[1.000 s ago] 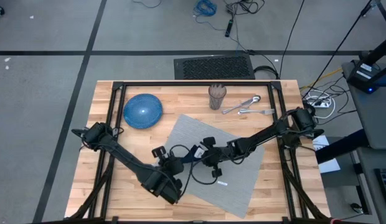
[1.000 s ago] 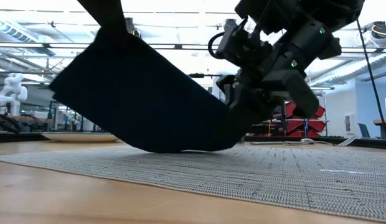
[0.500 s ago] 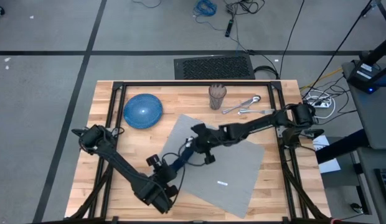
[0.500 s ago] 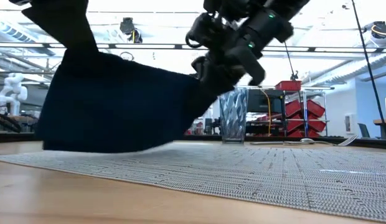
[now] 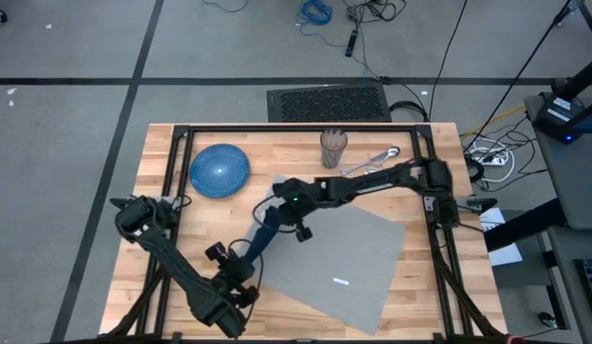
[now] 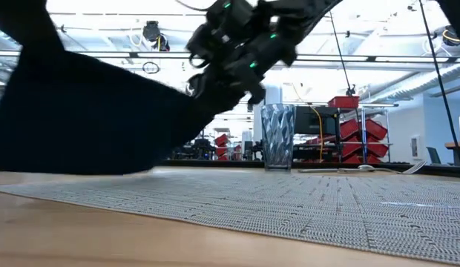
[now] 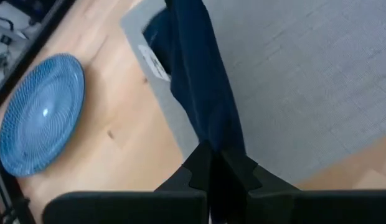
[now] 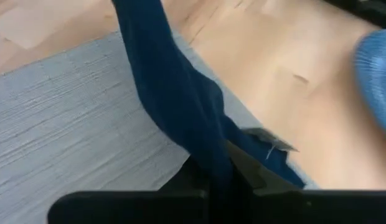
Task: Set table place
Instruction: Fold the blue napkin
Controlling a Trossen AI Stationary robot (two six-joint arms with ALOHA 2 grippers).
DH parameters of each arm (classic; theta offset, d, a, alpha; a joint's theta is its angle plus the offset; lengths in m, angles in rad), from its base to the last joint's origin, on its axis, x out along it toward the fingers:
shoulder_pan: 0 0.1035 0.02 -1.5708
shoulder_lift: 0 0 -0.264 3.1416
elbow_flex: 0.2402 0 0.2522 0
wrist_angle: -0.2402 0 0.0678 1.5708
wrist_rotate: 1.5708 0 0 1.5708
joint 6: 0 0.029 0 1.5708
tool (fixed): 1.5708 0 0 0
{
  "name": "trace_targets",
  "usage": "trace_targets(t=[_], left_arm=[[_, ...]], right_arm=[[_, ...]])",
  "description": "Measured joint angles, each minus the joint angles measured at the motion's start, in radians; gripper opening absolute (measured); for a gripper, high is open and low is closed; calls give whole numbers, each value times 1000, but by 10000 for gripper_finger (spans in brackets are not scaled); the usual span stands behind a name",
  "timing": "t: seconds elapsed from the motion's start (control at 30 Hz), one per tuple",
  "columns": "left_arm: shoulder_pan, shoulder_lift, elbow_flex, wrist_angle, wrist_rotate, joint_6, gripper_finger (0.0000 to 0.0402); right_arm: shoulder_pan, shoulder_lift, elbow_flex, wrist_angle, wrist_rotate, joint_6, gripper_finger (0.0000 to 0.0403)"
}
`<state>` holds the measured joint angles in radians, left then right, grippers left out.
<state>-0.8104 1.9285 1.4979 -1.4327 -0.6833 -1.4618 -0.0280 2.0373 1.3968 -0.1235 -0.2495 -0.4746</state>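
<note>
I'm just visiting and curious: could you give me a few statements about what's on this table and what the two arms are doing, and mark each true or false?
1. Both grippers hold the navy napkin stretched between them. True: the left gripper and right gripper each pinch an end.
2. The blue plate sits on the grey placemat. False: it rests on bare wood beside the mat.
3. The glass lies tipped over. False: it stands upright.
4. The cutlery lies off the placemat. True.
</note>
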Motion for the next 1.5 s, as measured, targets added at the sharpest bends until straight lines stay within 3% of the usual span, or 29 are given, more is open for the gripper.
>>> trace_targets(t=[0.3, 0.57, 0.77, 1.07, 1.3, 1.5], left_arm=[[-65, 0, 0, -144, 121, -164, 0], [-86, 3, -23, -141, 271, -165, 0], [-96, 4, -28, -140, 315, -163, 0], [-97, 4, -35, -138, 324, -182, 0], [-96, 4, -90, -138, 342, -198, 0], [-72, 4, -108, 12, 359, -82, 0]], right_arm=[[-3, 211, 284, -131, -46, -84, 0], [-31, 294, 500, -181, -106, -114, 0], [-43, 349, 631, -223, -192, -114, 0], [-44, 387, 687, -251, -200, -114, 0], [-47, 392, 687, -415, -206, -93, 10], [-48, 392, 687, -535, -232, -93, 46]])
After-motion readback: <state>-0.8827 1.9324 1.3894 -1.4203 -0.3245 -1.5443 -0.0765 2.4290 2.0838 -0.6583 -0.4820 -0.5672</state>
